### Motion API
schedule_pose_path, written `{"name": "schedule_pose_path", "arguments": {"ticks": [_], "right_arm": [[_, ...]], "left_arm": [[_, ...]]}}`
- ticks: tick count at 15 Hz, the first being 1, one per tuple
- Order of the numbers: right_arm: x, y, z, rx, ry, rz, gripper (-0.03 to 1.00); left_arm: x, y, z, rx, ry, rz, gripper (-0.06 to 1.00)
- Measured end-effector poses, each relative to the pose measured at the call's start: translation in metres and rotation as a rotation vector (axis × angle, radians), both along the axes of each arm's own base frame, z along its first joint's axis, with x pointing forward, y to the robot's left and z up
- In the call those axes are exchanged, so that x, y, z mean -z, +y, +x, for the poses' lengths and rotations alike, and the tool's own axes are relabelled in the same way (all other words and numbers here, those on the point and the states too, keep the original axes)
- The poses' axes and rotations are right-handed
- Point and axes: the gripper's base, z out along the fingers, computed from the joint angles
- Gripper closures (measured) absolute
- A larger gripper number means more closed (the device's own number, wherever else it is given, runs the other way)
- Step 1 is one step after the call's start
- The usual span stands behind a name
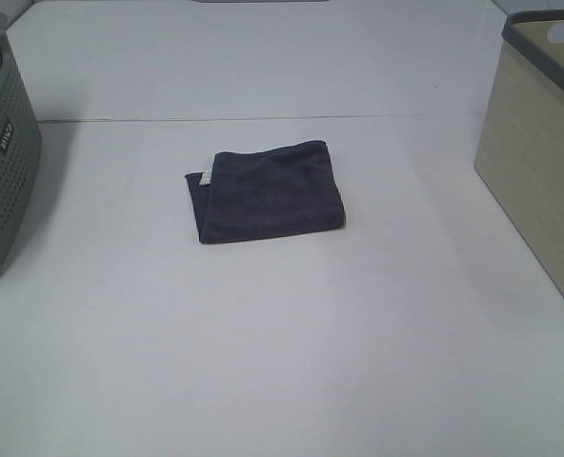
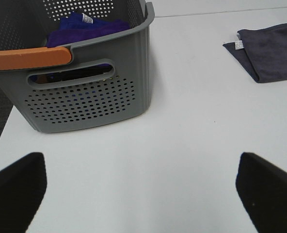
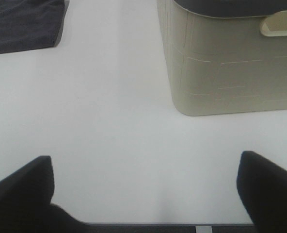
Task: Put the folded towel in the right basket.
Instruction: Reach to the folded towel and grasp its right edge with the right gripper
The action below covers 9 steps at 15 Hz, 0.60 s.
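A folded dark grey towel point(image 1: 266, 193) with a small white tag lies flat in the middle of the white table. It also shows in the left wrist view point(image 2: 272, 53) and in the right wrist view point(image 3: 24, 23). The right basket point(image 1: 541, 152) is beige with a dark rim and stands at the table's right edge; it also shows in the right wrist view point(image 3: 231, 58). My left gripper point(image 2: 141, 194) is open and empty above bare table. My right gripper point(image 3: 143, 191) is open and empty near the table's front edge. Neither gripper shows in the exterior view.
A grey perforated basket point(image 1: 1, 157) stands at the left edge. In the left wrist view this basket point(image 2: 85, 82) has an orange handle and holds purple and blue cloths point(image 2: 92, 26). The table's front edge point(image 3: 148, 224) is close under my right gripper.
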Motion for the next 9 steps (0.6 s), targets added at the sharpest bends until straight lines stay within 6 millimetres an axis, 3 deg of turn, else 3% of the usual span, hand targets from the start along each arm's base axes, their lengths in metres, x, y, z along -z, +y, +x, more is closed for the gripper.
{"name": "schedule_pose_path", "arguments": {"ticks": [9], "right_arm": [[0.0000,0.0000,0.0000,0.000,0.000,0.000,-0.01]], "left_arm": [[0.0000,0.0000,0.0000,0.000,0.000,0.000,-0.05]]}}
